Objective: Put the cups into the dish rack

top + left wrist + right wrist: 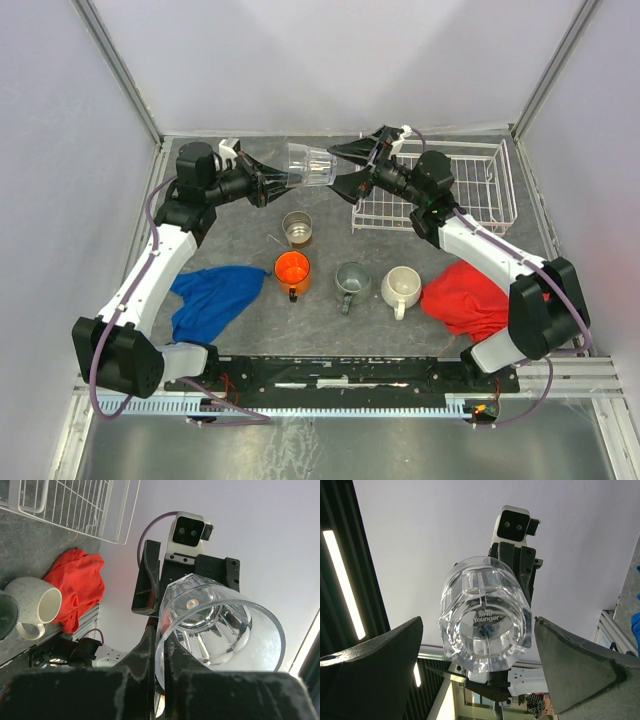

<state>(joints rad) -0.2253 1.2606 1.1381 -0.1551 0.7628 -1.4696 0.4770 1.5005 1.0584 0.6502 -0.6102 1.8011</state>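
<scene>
Near edge of the table [235,238]: a blue cloth [215,297] lies crumpled at 8 o'clock and a red cloth [462,298] at 4 o'clock.

Between the cloths, three mugs stand upright in a row, mouths up and apart from one another.
- The orange mug [292,269] is just beside the blue cloth.
- The grey-green mug [351,281] is in the middle.
- The cream-white mug [401,287] is just beside the red cloth.
- All three handles point roughly to 6 o'clock.

One step farther, the tan metallic cup [297,228] stands upright at 12 o'clock from the orange mug, not touching it.

Above the table, past the metallic cup, a clear glass tumbler [310,165] hangs on its side between the two arms. Its mouth faces 9 o'clock and its base faces 3 o'clock.
- The left gripper [283,181] reaches in from 9 o'clock. Its jaws are pinched on the tumbler's rim wall, one inside the glass and one outside, as the left wrist view shows.
- The right gripper [338,168] comes in from 3 o'clock. Its jaws are spread wide, one on each side of the tumbler's thick base. The right wrist view shows daylight between each jaw and the glass, and embossed lettering on the base.

Far right, at 1 to 2 o'clock: the white wire dish rack [478,170] sits on the table behind the right gripper. The tumbler is to the rack's 9 o'clock side, outside its raised edge.
</scene>
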